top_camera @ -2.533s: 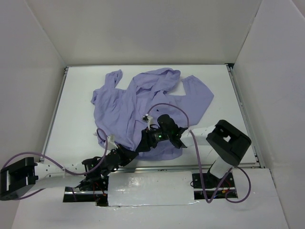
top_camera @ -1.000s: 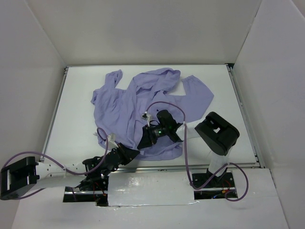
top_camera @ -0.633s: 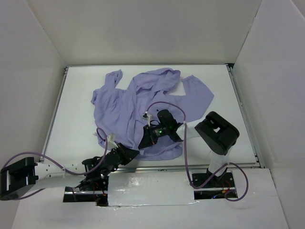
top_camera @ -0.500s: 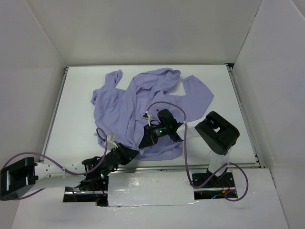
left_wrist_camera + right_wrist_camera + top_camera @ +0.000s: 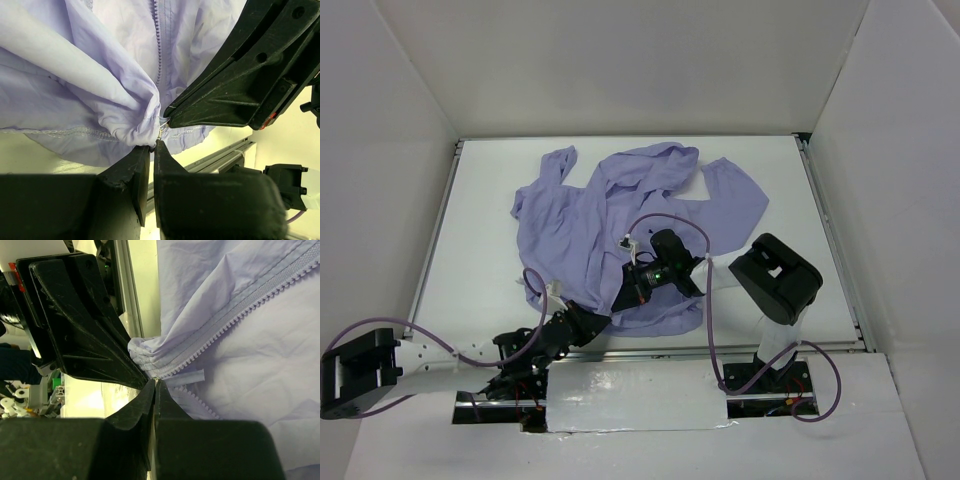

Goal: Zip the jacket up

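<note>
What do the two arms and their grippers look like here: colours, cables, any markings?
Both arms mix white links with black joint housings. The left arm and right arm each trail a looping purple cable. The left gripper and right gripper have matte black, wedge-shaped fingers tapering to thin tips. A green light glows on the right wrist.

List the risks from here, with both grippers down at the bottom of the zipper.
1. The left gripper and right gripper pinch the jacket at nearly the same spot on its hem, so close that they may collide.
2. Fabric is bunched right beside the zipper teeth and could snag there.
3. The jacket lies rumpled, so a pull may drag it rather than close it.
</note>
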### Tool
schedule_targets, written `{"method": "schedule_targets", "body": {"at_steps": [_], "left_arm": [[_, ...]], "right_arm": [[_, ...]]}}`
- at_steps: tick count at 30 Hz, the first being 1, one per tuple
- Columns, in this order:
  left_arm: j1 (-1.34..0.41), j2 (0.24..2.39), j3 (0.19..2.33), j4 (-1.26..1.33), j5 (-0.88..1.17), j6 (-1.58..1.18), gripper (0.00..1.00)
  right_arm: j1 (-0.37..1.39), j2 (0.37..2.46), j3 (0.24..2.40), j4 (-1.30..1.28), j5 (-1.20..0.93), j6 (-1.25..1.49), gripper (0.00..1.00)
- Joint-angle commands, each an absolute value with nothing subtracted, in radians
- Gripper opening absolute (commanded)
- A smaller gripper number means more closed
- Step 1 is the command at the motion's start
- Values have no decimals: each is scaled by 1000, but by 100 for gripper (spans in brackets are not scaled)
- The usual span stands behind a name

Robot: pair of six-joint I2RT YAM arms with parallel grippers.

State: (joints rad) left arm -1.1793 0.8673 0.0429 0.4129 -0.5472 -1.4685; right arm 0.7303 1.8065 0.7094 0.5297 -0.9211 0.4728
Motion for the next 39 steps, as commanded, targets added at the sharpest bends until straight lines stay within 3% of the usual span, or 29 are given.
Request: {"method": "schedule_targets", "body": {"at_steps": [1, 14, 27, 33, 39], "left_arm": [[-1180, 871, -91, 439, -568, -1457, 0], [-1204, 908, -97, 399, -534, -1561, 0], [-1269, 838, -144, 373, -600, -1624, 0], [-1289, 842, -143, 357, -620, -1643, 0], [-1290, 854, -77, 205, -621, -1667, 0]], "right_arm": [[724, 1804, 735, 529, -911, 437, 0], [724, 1821, 882, 289, -697, 296, 0], [767, 1792, 894, 275, -408, 305, 0], [773, 1787, 868, 305, -361, 319, 0], [779, 1766, 865, 350, -564, 310, 0]]}}
